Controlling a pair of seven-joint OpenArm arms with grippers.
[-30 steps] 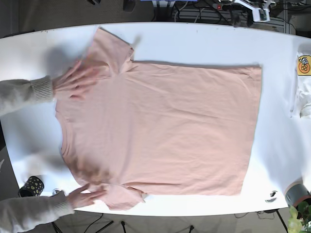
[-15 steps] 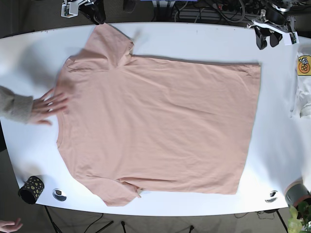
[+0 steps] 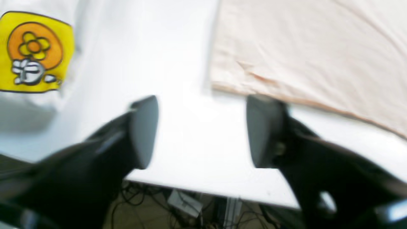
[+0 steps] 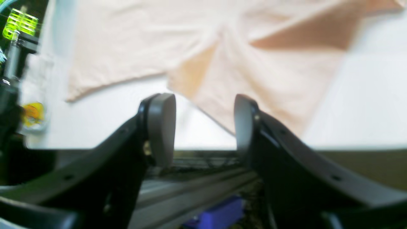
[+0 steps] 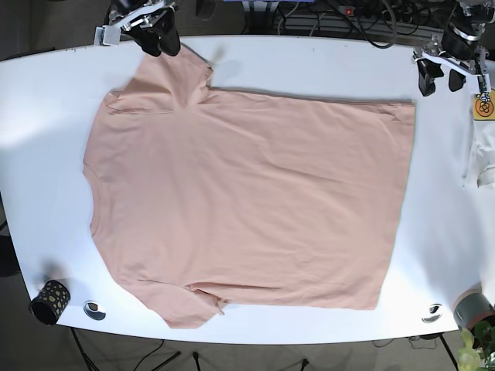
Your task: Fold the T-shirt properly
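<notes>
Arms poised to start the fold

T-shirt (image 5: 247, 201) lies flat on the table (image 5: 325, 62); right gripper (image 5: 160, 42) and left gripper (image 5: 439, 73), both open and empty, must grasp its far-edge corners.

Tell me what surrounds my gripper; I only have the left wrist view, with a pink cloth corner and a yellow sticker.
Observer: The base view shows the whole peach-pink cotton T-shirt spread flat on the white oval table, collar toward your right.
Operator: Report the other arm.
Observer: The right gripper hangs open at the far sleeve, holding nothing.
Operator: And mine, from above.
Observer: Your left gripper is open beside the hem corner, between the shirt and the sticker, not touching the cloth.
Operator: Anything else on the table?
Observer: A dark speckled cup sits at the near corner.
</notes>
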